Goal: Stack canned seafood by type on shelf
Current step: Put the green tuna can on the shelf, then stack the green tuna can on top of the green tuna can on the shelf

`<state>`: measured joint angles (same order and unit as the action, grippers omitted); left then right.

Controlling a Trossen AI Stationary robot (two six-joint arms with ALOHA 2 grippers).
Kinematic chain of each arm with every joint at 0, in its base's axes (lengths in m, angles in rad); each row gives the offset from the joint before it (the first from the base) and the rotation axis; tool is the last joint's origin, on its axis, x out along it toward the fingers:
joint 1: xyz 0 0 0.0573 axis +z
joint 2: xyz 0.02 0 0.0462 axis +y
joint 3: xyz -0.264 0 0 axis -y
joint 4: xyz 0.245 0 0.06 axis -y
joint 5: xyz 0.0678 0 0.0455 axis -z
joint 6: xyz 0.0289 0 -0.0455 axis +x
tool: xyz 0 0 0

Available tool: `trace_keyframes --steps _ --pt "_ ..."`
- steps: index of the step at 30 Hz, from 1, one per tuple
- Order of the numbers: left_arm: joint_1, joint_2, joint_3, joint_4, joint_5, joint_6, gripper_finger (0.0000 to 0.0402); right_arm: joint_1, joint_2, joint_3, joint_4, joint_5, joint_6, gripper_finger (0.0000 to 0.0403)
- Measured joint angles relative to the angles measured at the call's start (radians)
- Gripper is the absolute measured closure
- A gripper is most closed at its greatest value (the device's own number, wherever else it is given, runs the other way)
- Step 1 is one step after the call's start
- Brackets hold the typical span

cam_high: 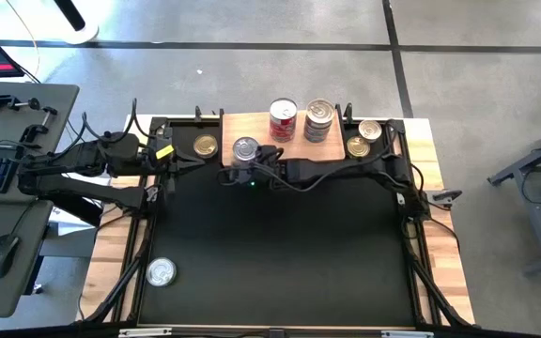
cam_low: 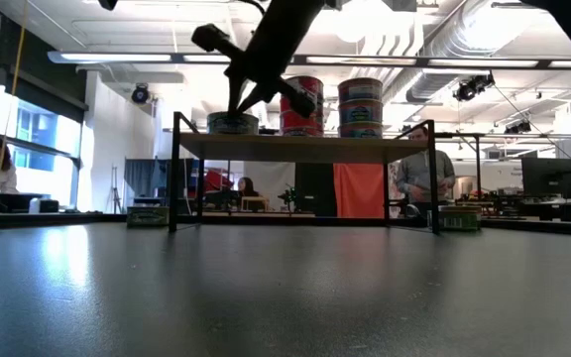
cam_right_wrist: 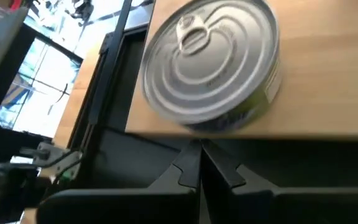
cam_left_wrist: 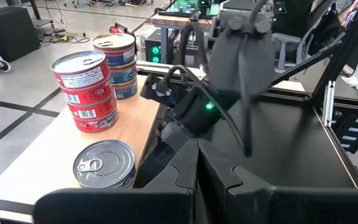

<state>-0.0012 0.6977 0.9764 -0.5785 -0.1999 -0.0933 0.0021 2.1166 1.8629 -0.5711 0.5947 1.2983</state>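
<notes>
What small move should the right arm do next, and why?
Probably push the silver-lid can farther back onto the shelf with the right gripper. It is shut and empty, and the silver-lid can rests free on the shelf edge.

My right gripper (cam_right_wrist: 199, 163) sits at 12 o'clock, fingers pressed together, empty. Left gripper (cam_left_wrist: 197, 168) parked at 10 o'clock, closed.

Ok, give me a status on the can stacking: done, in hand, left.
Done: a red stack and a bluish stack stand on the shelf.
In hand: nothing is gripped. The right gripper, shut, sits at the shelf's front edge beside a single silver-lidded can. The left gripper, shut, waits at the mat's left.
Left: a can on the mat, and gold-lidded cans off the shelf's ends.
</notes>
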Motion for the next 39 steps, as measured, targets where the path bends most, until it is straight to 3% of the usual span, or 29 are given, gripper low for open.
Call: trace_keyframes --steps 5,21,28,32,36,39 --pt "0.001 0.003 0.000 0.000 -0.003 0.000 0.0401 -0.039 0.002 0.000 0.038 -0.063 -0.024 0.0403" --pt "0.001 0.006 0.000 -0.001 -0.006 0.043 0.0401 -0.108 0.009 0.000 0.037 -0.022 -0.028 0.0403" --pt "0.001 0.002 0.000 -0.077 0.030 0.008 0.0402 -0.072 -0.082 0.000 -0.026 -0.075 -0.157 0.0403" --pt "-0.028 0.005 -0.042 -0.171 0.115 -0.063 0.0402 -0.037 -0.148 0.000 -0.210 -0.129 -0.229 0.0403" --pt "-0.126 -0.006 -0.197 -0.181 0.215 -0.142 0.0402 0.027 -0.188 0.000 -0.568 -0.182 -0.190 0.0403" --pt "-0.228 0.002 -0.305 -0.182 0.221 -0.246 0.0402 0.105 -0.195 0.000 -0.807 -0.213 -0.122 0.0403"
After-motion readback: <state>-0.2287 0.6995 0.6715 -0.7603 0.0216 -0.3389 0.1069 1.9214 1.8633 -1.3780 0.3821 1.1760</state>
